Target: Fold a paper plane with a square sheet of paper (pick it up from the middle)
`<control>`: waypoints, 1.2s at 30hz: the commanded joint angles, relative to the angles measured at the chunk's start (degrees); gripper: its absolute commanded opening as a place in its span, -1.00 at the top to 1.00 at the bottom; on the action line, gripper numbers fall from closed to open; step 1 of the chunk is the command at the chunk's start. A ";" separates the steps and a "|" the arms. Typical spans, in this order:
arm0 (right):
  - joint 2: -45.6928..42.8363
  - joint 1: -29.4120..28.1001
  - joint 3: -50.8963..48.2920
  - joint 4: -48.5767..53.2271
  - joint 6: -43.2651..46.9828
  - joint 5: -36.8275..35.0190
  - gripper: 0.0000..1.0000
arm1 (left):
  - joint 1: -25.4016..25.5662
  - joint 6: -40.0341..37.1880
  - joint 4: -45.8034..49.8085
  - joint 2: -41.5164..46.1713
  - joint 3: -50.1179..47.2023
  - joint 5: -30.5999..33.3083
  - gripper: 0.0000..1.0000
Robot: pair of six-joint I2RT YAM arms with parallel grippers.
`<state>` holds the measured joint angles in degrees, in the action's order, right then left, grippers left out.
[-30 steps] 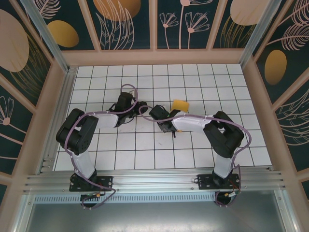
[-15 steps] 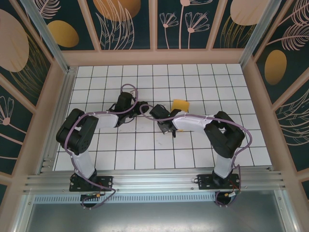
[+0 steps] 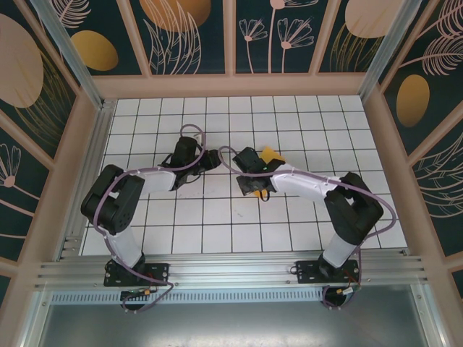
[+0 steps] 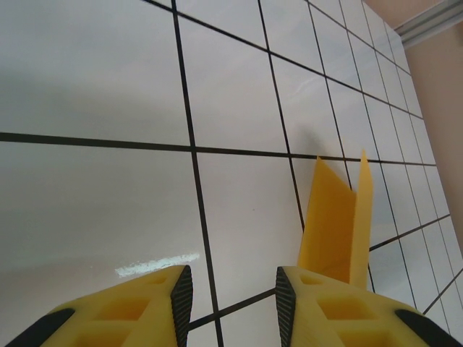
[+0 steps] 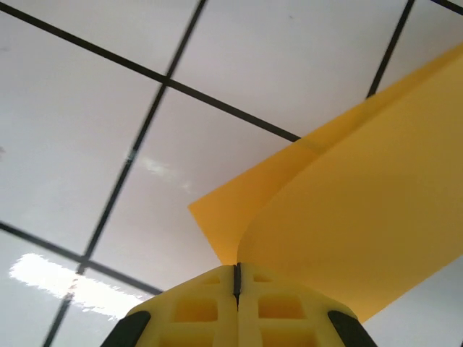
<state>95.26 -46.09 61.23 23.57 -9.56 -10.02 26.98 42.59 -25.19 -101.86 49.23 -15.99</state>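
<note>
The square sheet of paper [image 5: 362, 217] is orange and bent over on itself, its fold running into my right gripper [image 5: 236, 269], which is shut on it. From above, the sheet [image 3: 273, 153] pokes out behind the right gripper [image 3: 253, 168] near the table's middle. My left gripper [image 4: 234, 296] is open just above the white tiles with nothing between its fingers. The sheet [image 4: 333, 224] stands upright beside and beyond its right finger, in two panels with pointed tops. My left gripper [image 3: 214, 158] faces the right one across a small gap. No paper plane is in view.
The white table [image 3: 181, 217] has a black grid and wooden walls on three sides. An aluminium rail [image 3: 231, 273] runs along the near edge. Both arms' elbows are raised near the table's left and right sides.
My right gripper moved toward the sheet and shut on it, bending the sheet up off the table. The left gripper has stayed as it was.
</note>
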 commanded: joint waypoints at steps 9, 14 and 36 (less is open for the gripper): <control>-8.20 -0.31 -4.97 -4.69 2.99 17.73 1.00 | -0.26 1.26 1.28 6.18 -1.84 2.24 0.22; -8.22 0.53 -8.27 -7.33 3.79 19.47 1.00 | -0.26 1.62 0.14 6.20 -2.56 1.14 0.23; -3.82 19.67 -16.12 -17.42 4.37 46.10 1.00 | 4.31 0.94 -4.57 -4.08 4.15 -13.45 0.32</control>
<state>90.08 -27.53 46.33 7.70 -7.27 31.46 30.33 44.23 -28.45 -104.53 50.33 -26.85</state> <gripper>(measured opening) 0.065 0.338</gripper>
